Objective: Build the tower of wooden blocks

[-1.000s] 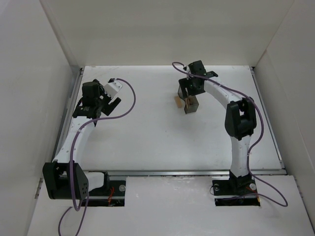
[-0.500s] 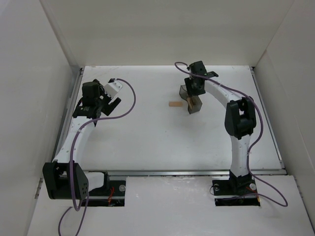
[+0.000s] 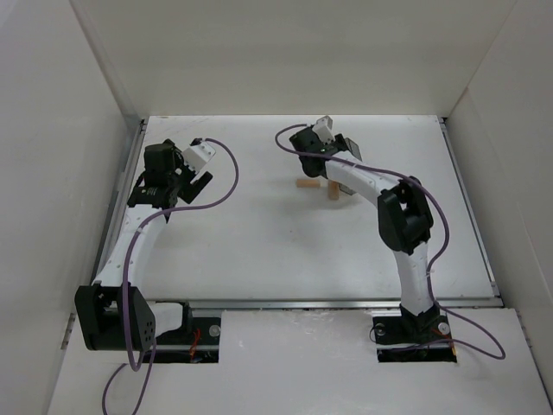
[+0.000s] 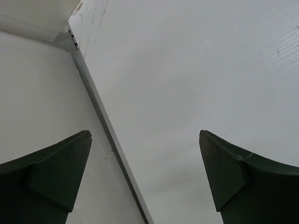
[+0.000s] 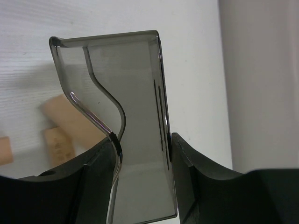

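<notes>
Light-tan wood blocks lie loose on the table: a flat one (image 3: 304,183) and another (image 3: 333,192) beside it, with no arch standing. In the right wrist view, blocks (image 5: 70,119) show behind and left of the translucent dark grey container (image 5: 135,84), one partly seen through its wall. My right gripper (image 5: 143,140) is shut on that container's walls and holds it over the blocks (image 3: 335,173). My left gripper (image 4: 145,135) is open and empty, at the far left (image 3: 186,173) over the table's edge.
White walls enclose the table (image 3: 259,242) on three sides. A metal edge strip (image 4: 107,126) runs under my left gripper along the left wall. The right arm's purple cable (image 3: 289,138) loops above the blocks.
My right wrist has rolled over and swung left with the container. A flat block that stood by the container now lies on the table to its left. The left arm has not moved.
</notes>
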`<state>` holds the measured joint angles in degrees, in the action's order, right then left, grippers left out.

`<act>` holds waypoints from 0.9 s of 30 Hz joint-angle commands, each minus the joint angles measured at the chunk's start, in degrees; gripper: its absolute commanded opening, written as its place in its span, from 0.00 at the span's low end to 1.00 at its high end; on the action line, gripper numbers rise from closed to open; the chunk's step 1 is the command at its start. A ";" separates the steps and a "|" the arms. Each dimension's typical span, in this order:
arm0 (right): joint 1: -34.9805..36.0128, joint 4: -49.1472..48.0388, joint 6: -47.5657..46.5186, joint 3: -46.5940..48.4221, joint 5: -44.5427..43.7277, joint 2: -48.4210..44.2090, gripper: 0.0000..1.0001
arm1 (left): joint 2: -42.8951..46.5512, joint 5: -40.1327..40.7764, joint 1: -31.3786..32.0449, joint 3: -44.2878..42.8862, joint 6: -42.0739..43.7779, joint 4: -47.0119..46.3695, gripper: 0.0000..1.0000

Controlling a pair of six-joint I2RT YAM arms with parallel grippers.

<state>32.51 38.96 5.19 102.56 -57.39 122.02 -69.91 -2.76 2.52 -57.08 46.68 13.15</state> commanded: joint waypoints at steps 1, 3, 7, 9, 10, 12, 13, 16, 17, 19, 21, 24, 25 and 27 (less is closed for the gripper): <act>-0.08 -1.69 0.52 0.18 -11.96 1.29 0.00 | 1.53 -0.75 0.20 0.13 0.61 -0.40 1.00; 0.45 -2.22 0.00 -0.34 -12.58 1.29 0.00 | 1.53 -0.75 0.73 0.13 1.14 -0.40 1.00; -0.16 -3.27 0.69 -0.87 -9.60 -0.28 0.00 | 1.53 -0.75 0.73 0.13 1.14 -0.40 1.00; -1.57 -3.28 2.45 -0.87 -2.09 -2.83 0.00 | 1.53 -0.75 0.73 0.13 1.14 -0.40 1.00; -3.66 -4.58 2.46 -1.92 1.28 -4.14 0.00 | 1.53 -0.75 0.73 0.13 1.14 -0.40 1.00; -6.31 -6.34 2.46 -3.68 12.92 -8.10 0.00 | 1.53 -0.75 0.73 0.13 1.14 -0.40 1.00; -9.63 -7.14 2.46 -5.25 17.96 -9.33 0.00 | 1.53 -0.75 0.73 0.13 1.14 -0.40 1.00; -15.35 -8.54 2.46 -7.37 38.21 -11.71 0.00 | 1.53 -0.75 1.25 0.65 1.14 -0.40 1.00; -18.94 -8.55 1.93 -8.42 42.49 -12.24 0.00 | 1.53 -0.75 1.25 0.65 1.14 -0.40 1.00; -22.04 -8.55 1.93 -9.66 53.79 -12.24 0.00 | 1.53 -0.75 1.25 0.65 1.14 -0.40 1.00; -26.17 -10.21 1.93 -11.76 60.95 -12.76 0.01 | 2.06 -0.75 1.25 1.18 1.14 -0.40 1.00; -31.17 -12.15 2.46 -13.79 76.51 -11.63 0.09 | 2.06 -0.75 1.25 1.18 1.14 -0.40 1.00; -32.32 -12.15 2.46 -13.79 79.42 -10.06 0.12 | 2.06 -0.75 1.25 1.18 1.14 -0.40 1.00; -35.65 -12.15 3.07 -13.79 86.54 -8.03 0.17 | 2.06 -0.75 1.25 1.18 1.14 -0.40 1.00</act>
<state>-1.21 30.46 7.42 88.97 9.74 112.25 -69.89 -2.79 3.42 -56.60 47.37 13.15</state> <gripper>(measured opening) 0.528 0.997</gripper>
